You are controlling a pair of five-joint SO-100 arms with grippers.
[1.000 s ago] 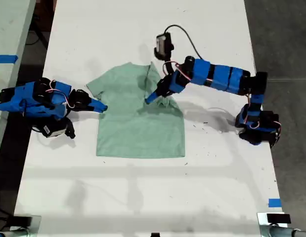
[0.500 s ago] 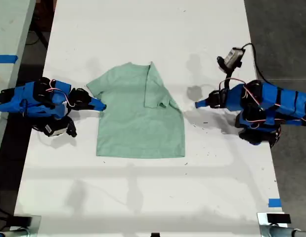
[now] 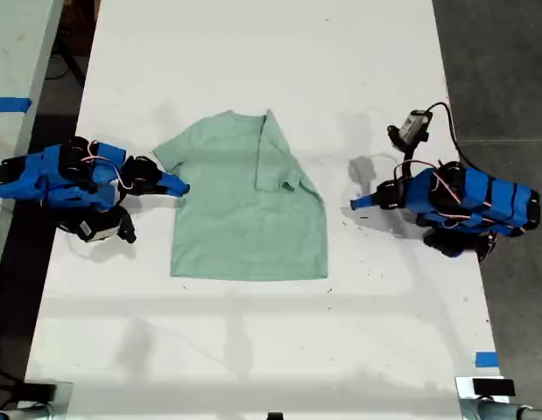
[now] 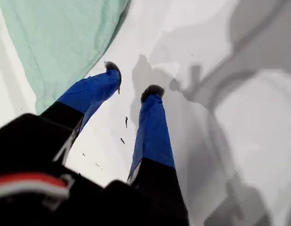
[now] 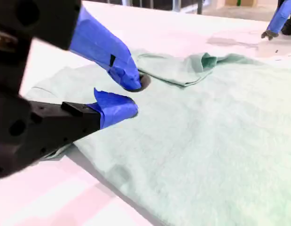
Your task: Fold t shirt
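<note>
Two blue arms sit at opposite sides of the white table (image 3: 253,52), with the t shirt (image 3: 240,210) lying flat between them near the table's middle. Its sleeve on the exterior view's right is folded inward over the chest, so that side runs as a slanting edge, while the sleeve on the exterior view's left is spread out.

My first gripper (image 4: 132,81) is at the exterior view's right, apart from the cloth, its jaws parted and holding nothing; only bare table with a few dark specks shows between its fingertips (image 4: 153,91), and the shirt's edge lies just beyond them.

My second gripper (image 5: 129,98) is at the exterior view's left, right over the spread sleeve. Its jaws are slightly apart with no cloth pinched between them, and the lower fingertip sits close above the fabric.
</note>
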